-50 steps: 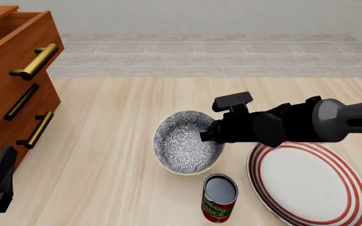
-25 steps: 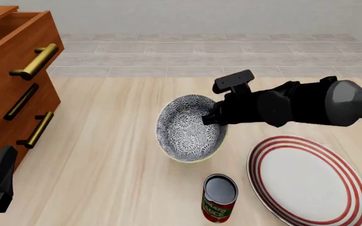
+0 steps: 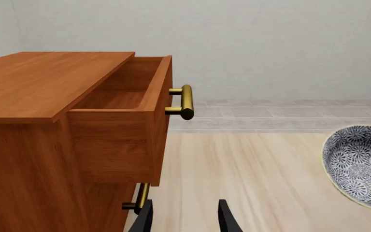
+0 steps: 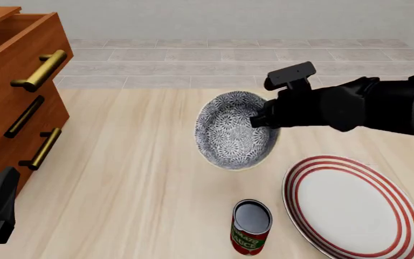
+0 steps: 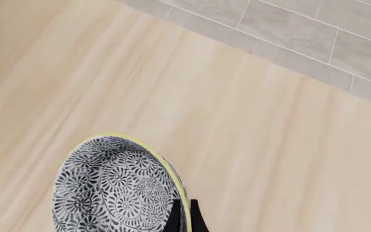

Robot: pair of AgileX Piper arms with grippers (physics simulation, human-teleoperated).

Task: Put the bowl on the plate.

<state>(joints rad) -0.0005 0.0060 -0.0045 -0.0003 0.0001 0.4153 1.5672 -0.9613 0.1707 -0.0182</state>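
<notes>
The grey-and-white floral bowl (image 4: 234,131) hangs tilted above the table, its inside facing the front camera. My right gripper (image 4: 260,121) is shut on its right rim. From the right wrist the bowl (image 5: 114,188) shows with the thin yellow rim pinched between the dark fingers (image 5: 174,218). The bowl's edge (image 3: 359,166) also shows in the left wrist view. The white plate (image 4: 351,204) with red rings lies flat at the front right, below and right of the bowl. My left gripper (image 3: 184,220) stays low at the front left beside the dresser, open with nothing in it.
A red-labelled tin can (image 4: 251,226) stands upright at the front centre, just left of the plate's rim. A wooden dresser (image 4: 16,91) with brass handles and its top drawer (image 3: 124,116) pulled out fills the left side. A tiled floor lies beyond the table's far edge.
My right gripper has lifted the bowl off the table and carried it up, back and to the right. The left arm, can and plate have not moved.
</notes>
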